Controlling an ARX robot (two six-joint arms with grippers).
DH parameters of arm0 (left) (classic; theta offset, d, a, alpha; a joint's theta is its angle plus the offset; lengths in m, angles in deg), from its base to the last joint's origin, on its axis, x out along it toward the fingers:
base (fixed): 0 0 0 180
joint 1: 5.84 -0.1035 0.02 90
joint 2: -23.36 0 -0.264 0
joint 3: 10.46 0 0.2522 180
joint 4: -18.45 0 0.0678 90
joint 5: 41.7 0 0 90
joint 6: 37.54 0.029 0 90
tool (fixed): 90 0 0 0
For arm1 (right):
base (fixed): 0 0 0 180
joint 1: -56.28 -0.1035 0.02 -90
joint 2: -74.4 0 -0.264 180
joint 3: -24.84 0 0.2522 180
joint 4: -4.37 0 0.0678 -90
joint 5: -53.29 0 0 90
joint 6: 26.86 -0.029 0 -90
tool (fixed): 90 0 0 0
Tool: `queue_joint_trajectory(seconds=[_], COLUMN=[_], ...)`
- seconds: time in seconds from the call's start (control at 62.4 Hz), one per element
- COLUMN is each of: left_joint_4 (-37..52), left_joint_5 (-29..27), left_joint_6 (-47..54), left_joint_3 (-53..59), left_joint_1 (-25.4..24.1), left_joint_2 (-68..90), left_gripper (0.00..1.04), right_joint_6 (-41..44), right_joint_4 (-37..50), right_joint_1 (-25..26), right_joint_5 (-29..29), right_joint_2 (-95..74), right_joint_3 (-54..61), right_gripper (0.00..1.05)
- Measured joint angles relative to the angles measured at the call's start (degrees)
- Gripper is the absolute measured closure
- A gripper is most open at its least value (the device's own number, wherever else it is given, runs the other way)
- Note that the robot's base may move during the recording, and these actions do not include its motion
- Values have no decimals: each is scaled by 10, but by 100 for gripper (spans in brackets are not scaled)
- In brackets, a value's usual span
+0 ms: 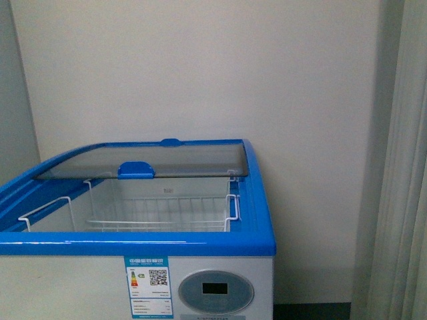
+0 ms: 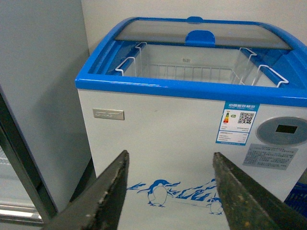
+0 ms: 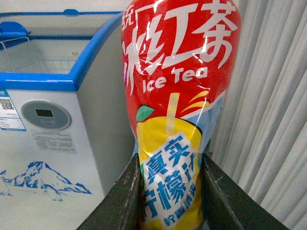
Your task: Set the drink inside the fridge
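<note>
- My right gripper (image 3: 170, 163) is clamped on the drink (image 3: 182, 72), jaws on the lower label. The bottle is upright, outside the fridge (image 1: 133, 244) and near its front corner, not yet over it.
- My left gripper (image 2: 171, 154) is spread wide and holds nothing, facing the fridge front.
- The lid (image 1: 167, 161) sits at the back, so the front half is open, with a wire basket (image 1: 133, 217) inside.
- Handling guess: small and lightish. The glossy wrap is likely slick, and thin plastic gives if squeezed.
- The low body grip looks fine: firm, not crushing.
</note>
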Motion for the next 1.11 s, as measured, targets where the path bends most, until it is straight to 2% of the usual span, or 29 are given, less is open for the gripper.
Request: queue_joint_trajectory(seconds=[0.128,0.176,0.224,0.305,0.449,0.529,0.657,0.85,1.106], left_joint_4=[0,0,0,0,0,0,0,0,0], left_joint_5=[0,0,0,-1,0,0,0,0,0], left_joint_6=[0,0,1,1,1,1,1,1,1], left_joint_3=[0,0,0,0,1,1,1,1,1], left_joint_1=[0,0,0,0,0,0,0,0,0], left_joint_2=[0,0,0,0,0,0,0,0,0], left_gripper=[19,10,6,9,8,8,8,8,8], right_joint_6=[1,16,28,37,44,56,87,125,191], right_joint_4=[0,19,39,61,146,219,321,348,297], right_joint_1=[0,-15,-21,-21,-11,-11,-14,-30,-96], right_joint_5=[-2,-39,-69,-87,-74,-57,-46,-46,-71], right_joint_2=[0,2,3,-8,-89,-190,-376,-582,-805], right_joint_3=[0,1,1,0,-1,-14,-97,-243,-480], right_gripper=[75,75,75,75,75,75,75,75,75])
